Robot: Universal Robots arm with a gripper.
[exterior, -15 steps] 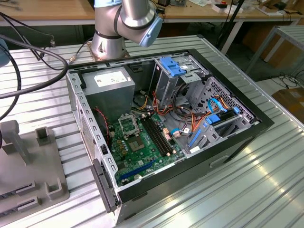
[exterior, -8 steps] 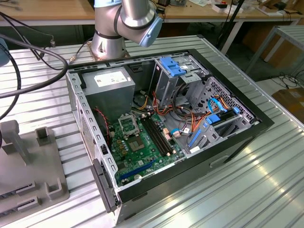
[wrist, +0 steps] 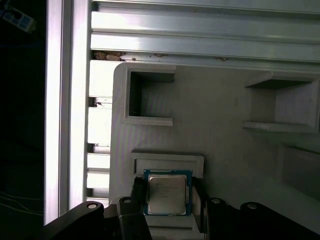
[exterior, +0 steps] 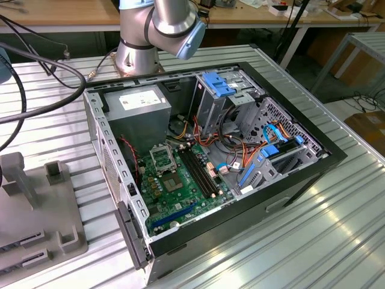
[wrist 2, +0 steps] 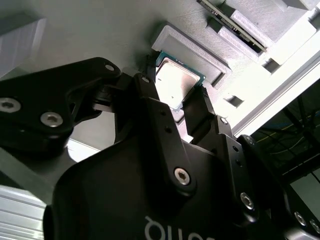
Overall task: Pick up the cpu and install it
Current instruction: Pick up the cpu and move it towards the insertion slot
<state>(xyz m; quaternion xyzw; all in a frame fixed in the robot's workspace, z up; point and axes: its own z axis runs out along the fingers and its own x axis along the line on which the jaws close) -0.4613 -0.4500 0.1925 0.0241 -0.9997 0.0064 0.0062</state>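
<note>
Ribbed aluminium covered the table, and an open computer case lay on its side across the middle of the exterior view. Inside it I could see the green motherboard, with the silver-framed socket near its upper end and a grey metal box just above that. The arm rose from its base at the top of the exterior view, behind the case. A grey moulded fixture sat on the table at the exterior view's lower left, well apart from the motherboard.

In both wrist views the cpu lay flat on that fixture, silver face up, one edge against a low raised step. The tool was down over it, and its two black fingers stood against opposite sides of the chip. As far as I could judge, they were pinching it by those edges. The cpu rested on the fixture, not on the motherboard.
</note>
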